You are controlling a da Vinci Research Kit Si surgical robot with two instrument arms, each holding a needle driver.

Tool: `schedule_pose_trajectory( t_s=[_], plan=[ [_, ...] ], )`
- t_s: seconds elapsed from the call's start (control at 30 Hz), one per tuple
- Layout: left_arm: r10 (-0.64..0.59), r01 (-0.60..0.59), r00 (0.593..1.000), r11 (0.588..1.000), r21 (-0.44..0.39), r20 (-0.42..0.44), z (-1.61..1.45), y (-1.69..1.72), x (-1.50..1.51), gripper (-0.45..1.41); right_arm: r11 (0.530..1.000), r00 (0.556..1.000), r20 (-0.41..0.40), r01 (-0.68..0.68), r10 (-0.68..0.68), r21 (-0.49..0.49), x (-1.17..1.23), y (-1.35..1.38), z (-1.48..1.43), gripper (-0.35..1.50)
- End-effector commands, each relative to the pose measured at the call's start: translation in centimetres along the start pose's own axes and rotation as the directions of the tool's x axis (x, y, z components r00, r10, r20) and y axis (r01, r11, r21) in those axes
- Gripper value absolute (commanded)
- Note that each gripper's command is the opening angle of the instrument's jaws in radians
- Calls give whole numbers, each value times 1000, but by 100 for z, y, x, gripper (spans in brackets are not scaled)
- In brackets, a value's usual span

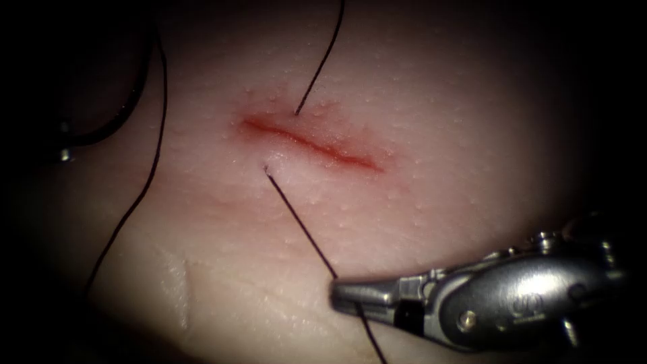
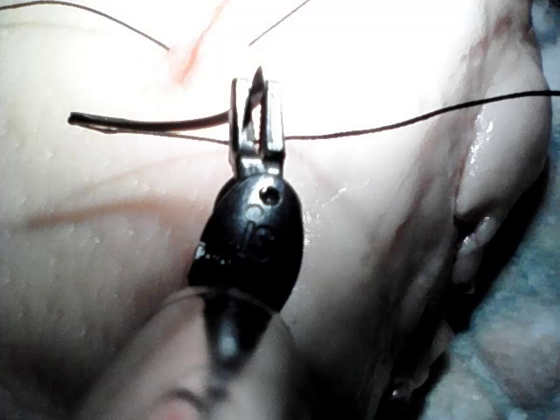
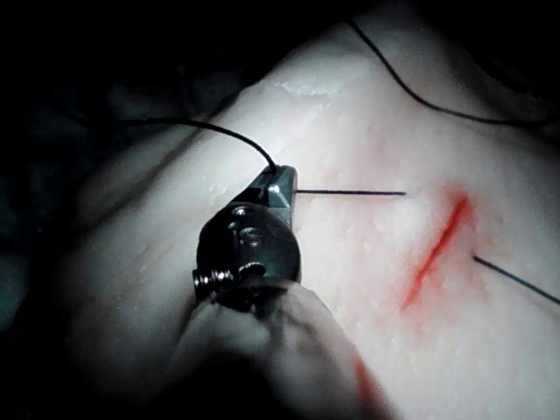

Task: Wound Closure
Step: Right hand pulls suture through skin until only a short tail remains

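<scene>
Right tool [image 1: 347,295]: I see its jaws pressed together on the thread [image 1: 301,226], just below and right of the cut [image 1: 311,143]; the strand runs taut from the jaw tips up to a puncture just below the cut's left part, and a tail hangs on past the jaws, away from the cut
Right tool, own wrist view [image 3: 282,185]: same pinch, thread [image 3: 350,192] going straight from the tips toward the cut [image 3: 435,249], another length curving off behind the jaws
Left tool [image 2: 255,118]: in its own wrist view I find the two jaws lying close alongside each other with a dark curved piece crossing between them; that piece looks like the needle [image 2: 144,123], thicker than thread, reaching out to one side of the jaws, gripped somewhere near one end, though I cannot tell which end
Needle: lying over the tissue [image 2: 367,219] surface, not in it as far as I can see; a thin thread [image 2: 420,118] goes out from the jaws on the other side
Writing: the right tool's wrist housing [image 1: 526,305] carries a small stamped mark beside the cut-facing jaws; I cannot read it
Cut: a short slanted red line on the pale tissue [image 1: 431,182], lips pink, red fluid along the groove
Thread above the cut: a second strand [image 1: 323,61] leaves the tissue at the upper lip, opposite the lower puncture, and climbs away from the cut
Thread left of the cut: a long loop [image 1: 153,162] lies on the tissue, well apart from the cut
</scene>
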Motion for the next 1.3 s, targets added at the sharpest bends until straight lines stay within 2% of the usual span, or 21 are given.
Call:
schedule_pose_trajectory(
  t_s=[0.03, 0.6, 0.73, 0.77, 0.8, 0.83, 0.93, 1.07, 1.3],
  plan=[
    [-4, 4, 1000, 1000, -2, -1, 6, 7, -5, -45, 1000, 1000, -6, -2, 2, 7, 4, -17, -1, -35],
    [-6, 6, 1000, 1000, -1, -1, 6, 7, -3, -45, 998, 999, -35, 26, -24, 55, 48, -76, -41, -35],
    [-6, 6, 1000, 1000, -1, -1, 6, 6, -3, -45, 998, 999, -36, 15, -13, 59, 52, -80, -46, -35],
    [-7, 7, 1000, 1000, -1, -1, 6, 6, -3, -45, 998, 999, -36, -12, 14, 54, 52, -78, -46, -11],
    [-7, 6, 1000, 1000, -3, -3, 7, 6, -3, -45, 998, 999, -41, -34, 36, 45, 51, -74, -45, 39],
    [-6, 6, 1000, 1000, -2, -3, 7, 6, -3, -45, 997, 996, -46, -69, 71, 38, 49, -67, -45, 74],
    [-6, 6, 1000, 1000, -2, -2, 7, 7, -3, -45, 991, 991, -36, -130, 130, 20, 39, -45, -44, 120],
    [-6, 6, 1000, 1000, -2, -2, 7, 7, -3, -45, 987, 987, -19, -159, 159, -11, 17, -5, -39, 140],
    [-6, 6, 1000, 1000, -3, -3, 6, 8, -3, -45, 984, 985, 5, -175, 175, -34, -16, 39, -18, 146]
  ],
)
